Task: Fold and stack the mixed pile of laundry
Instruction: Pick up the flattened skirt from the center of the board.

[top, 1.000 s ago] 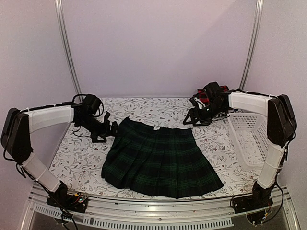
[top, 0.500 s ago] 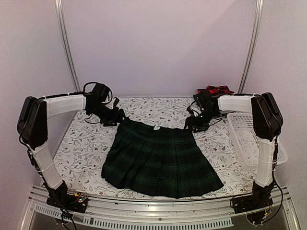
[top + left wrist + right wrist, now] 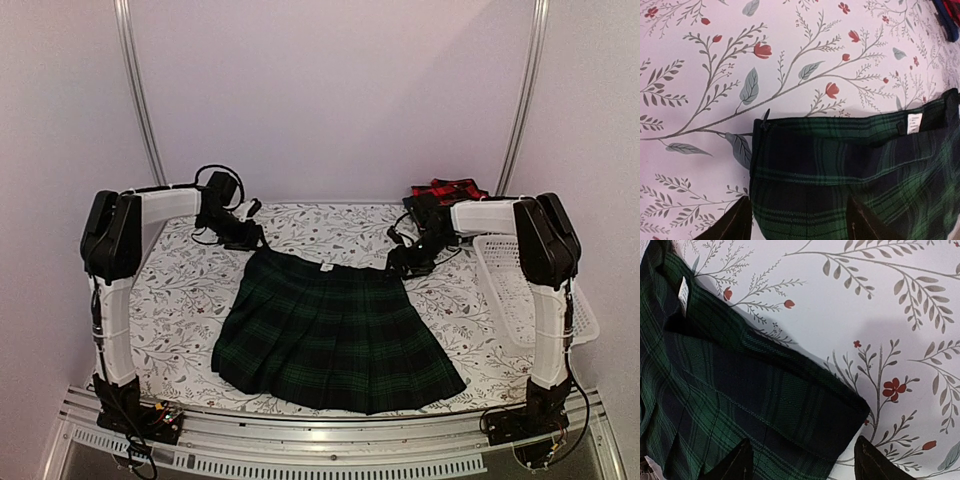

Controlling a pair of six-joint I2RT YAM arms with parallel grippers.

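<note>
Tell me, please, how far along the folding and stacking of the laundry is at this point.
Done: the plaid skirt lies spread flat on the floral cloth. In hand: the left gripper and right gripper sit at its two waistband corners, jaws open astride the fabric, nothing pinched yet. Left: no fold is made in the skirt, and the red checked garment lies at the far right by the white basket, on top of a small stack.
</note>
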